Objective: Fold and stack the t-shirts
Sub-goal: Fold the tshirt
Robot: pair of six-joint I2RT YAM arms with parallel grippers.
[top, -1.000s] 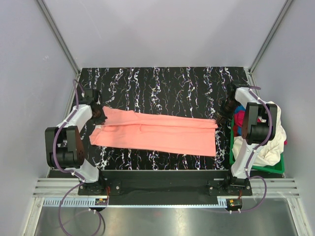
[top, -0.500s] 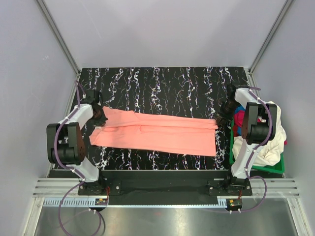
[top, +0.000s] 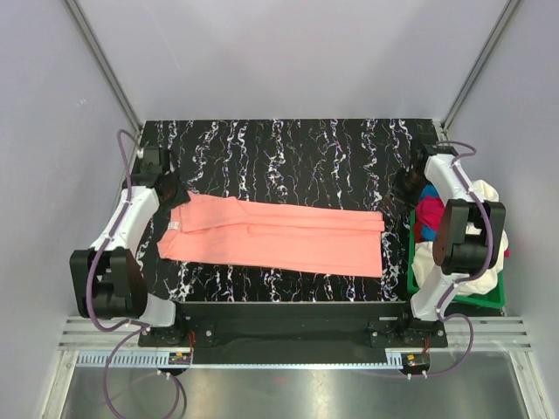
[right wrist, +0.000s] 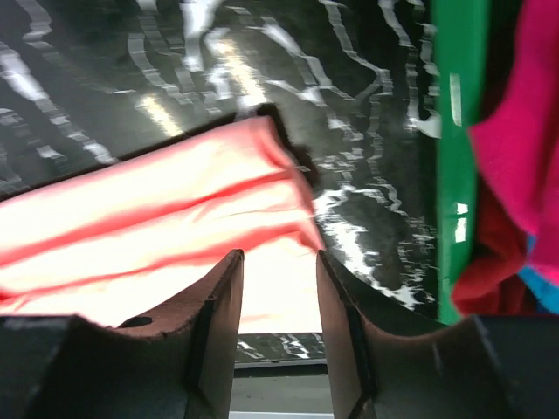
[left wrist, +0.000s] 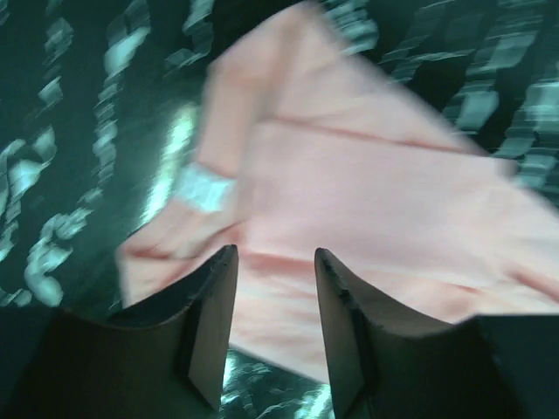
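Observation:
The salmon-pink t-shirt [top: 275, 234] lies folded lengthwise in a long strip across the black marbled table [top: 288, 148]. Its white neck label [top: 174, 224] is near the left end and also shows in the left wrist view [left wrist: 203, 188]. My left gripper [top: 169, 188] is open and empty just above the shirt's left end [left wrist: 376, 201]. My right gripper [top: 404, 185] is open and empty above the shirt's right end [right wrist: 175, 218]. Magenta [top: 430, 212], blue and cream-white [top: 472, 262] shirts lie heaped in the basket.
A green plastic basket [top: 411, 262] stands at the table's right edge, beside the right arm; its green wall [right wrist: 456, 148] shows in the right wrist view. Grey walls enclose the table on three sides. A black rail runs along the near edge.
Both grippers have let go of the shirt's far corners and pulled back and up, away from the cloth. The shirt lies as it was.

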